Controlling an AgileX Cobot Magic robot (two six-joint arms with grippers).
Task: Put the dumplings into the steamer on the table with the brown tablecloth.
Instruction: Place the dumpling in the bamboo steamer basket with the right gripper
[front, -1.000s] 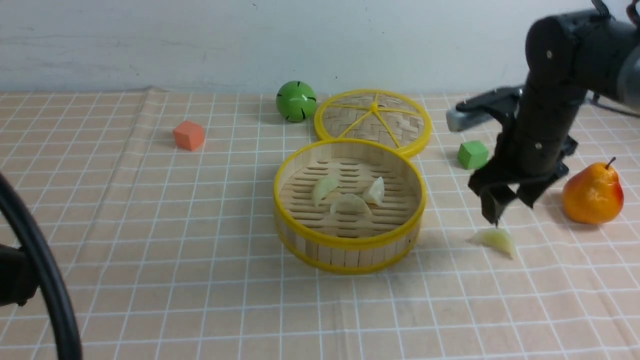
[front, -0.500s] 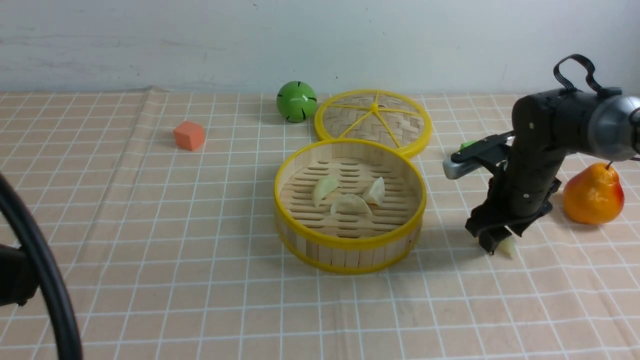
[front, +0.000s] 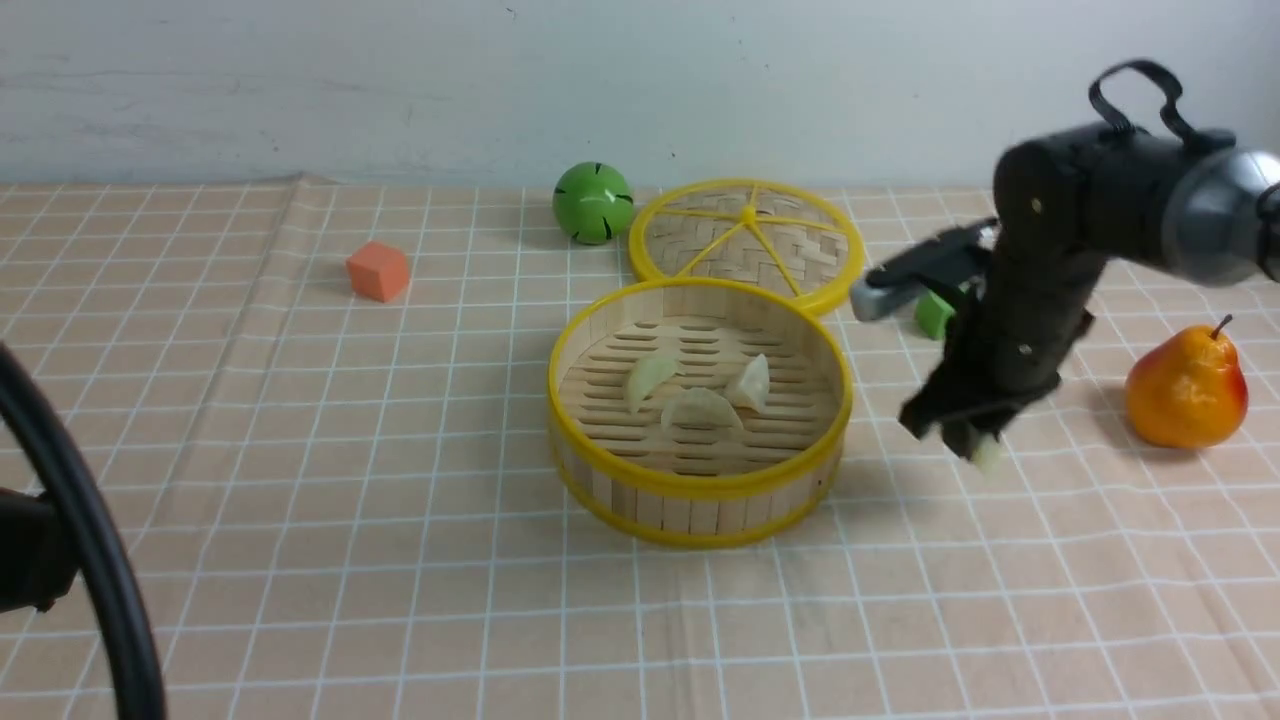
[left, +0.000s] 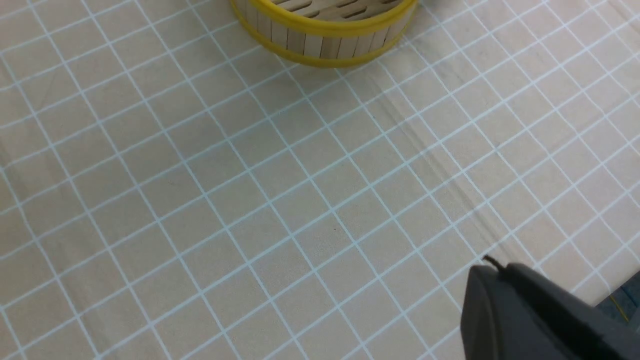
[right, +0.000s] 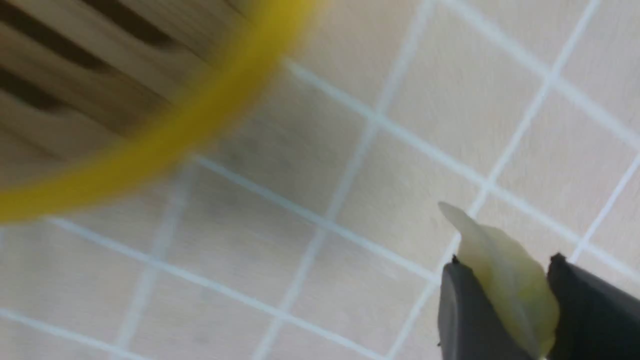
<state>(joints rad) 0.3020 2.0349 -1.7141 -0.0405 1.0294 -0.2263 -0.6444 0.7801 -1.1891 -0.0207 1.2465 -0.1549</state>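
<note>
My right jaws pinch a pale green dumpling (right: 505, 285), parted only as wide as it is, and hold it just beside the steamer (front: 700, 490) at its 3 o'clock. Three more dumplings (front: 702, 405) lie on the steamer's slatted floor, mid-tabletop on the brown gridded tablecloth (front: 350, 500). A pear (front: 1185, 385) stands farther out at 3 o'clock, the woven lid (front: 800, 245) at 12. My left jaws are closed, well apart from the steamer.
</note>
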